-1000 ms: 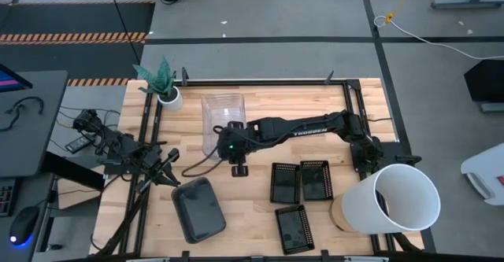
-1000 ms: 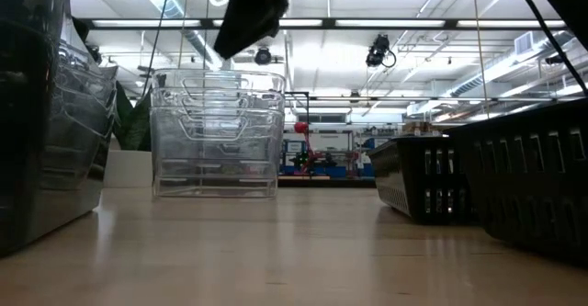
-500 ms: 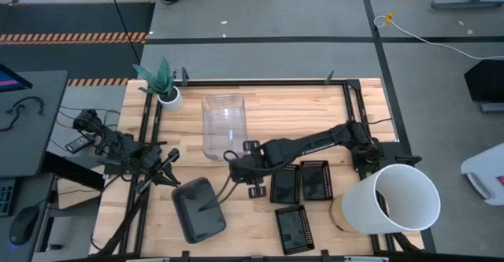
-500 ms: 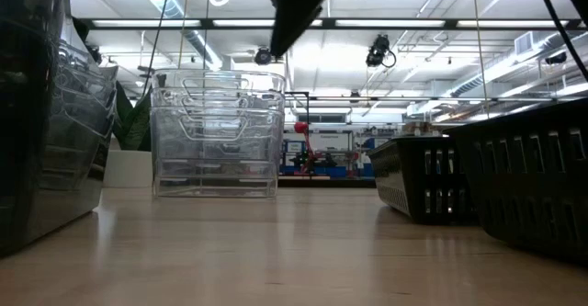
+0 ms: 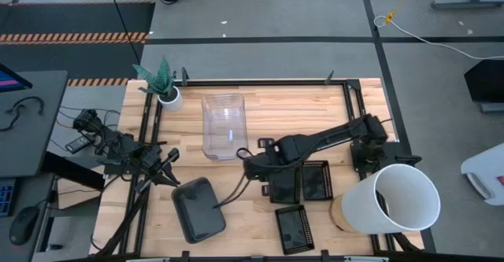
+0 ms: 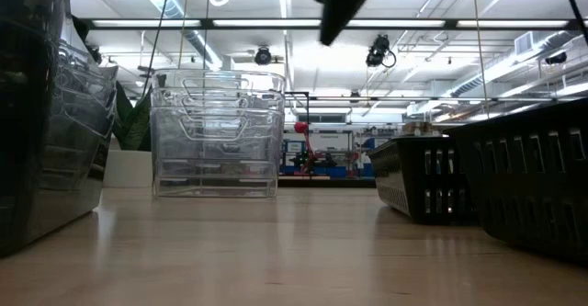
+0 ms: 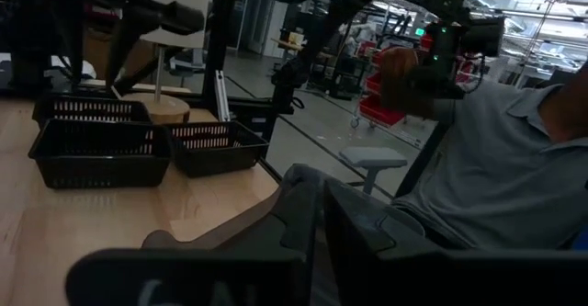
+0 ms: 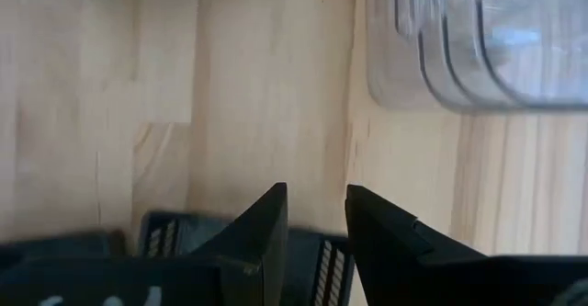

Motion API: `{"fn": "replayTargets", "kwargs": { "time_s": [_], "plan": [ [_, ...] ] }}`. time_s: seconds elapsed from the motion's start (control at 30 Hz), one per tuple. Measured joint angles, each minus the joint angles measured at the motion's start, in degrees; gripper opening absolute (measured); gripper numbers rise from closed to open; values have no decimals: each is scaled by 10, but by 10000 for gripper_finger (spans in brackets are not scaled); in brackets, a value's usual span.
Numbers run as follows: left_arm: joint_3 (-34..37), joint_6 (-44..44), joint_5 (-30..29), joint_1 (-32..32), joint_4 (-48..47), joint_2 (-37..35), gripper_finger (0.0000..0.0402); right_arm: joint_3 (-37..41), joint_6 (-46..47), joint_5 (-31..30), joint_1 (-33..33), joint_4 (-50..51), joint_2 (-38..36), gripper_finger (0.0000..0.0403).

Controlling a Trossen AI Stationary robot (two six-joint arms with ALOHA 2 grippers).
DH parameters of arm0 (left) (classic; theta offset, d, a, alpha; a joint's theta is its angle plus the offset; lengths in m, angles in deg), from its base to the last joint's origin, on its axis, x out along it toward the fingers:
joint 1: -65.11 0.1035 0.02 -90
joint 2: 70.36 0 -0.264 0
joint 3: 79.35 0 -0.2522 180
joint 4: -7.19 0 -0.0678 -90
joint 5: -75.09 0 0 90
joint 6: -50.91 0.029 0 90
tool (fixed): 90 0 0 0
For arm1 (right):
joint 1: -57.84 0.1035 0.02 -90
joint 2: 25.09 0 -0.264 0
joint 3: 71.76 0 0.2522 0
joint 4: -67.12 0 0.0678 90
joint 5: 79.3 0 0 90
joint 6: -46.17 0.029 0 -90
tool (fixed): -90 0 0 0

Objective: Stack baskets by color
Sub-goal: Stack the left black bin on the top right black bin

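Baskets: clear plastic stack, smoky rounded tray, black mesh trays.

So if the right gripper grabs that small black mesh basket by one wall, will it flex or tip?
The small black mesh basket looks rigid, so likely little flex. Its walls are slotted and shallow, so it probably weighs little. Held by one wall it may tilt; the right gripper hovers beside it, empty.
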Motion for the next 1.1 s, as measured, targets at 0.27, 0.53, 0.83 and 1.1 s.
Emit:
{"fn": "replayTargets", "kwargs": {
  "time_s": [0.27,0.53,0.83,1.1],
  "plan": [
    [0,0,0,0,0,0,33,182,35,-16,10,-78,-107,117],
    [0,0,0,0,0,0,38,283,55,35,6,-124,-176,119],
    [0,0,0,0,0,0,34,248,95,-8,22,-93,-164,126],
    [0,0,0,0,0,0,31,232,82,-8,13,-106,-149,166]
  ]
}}
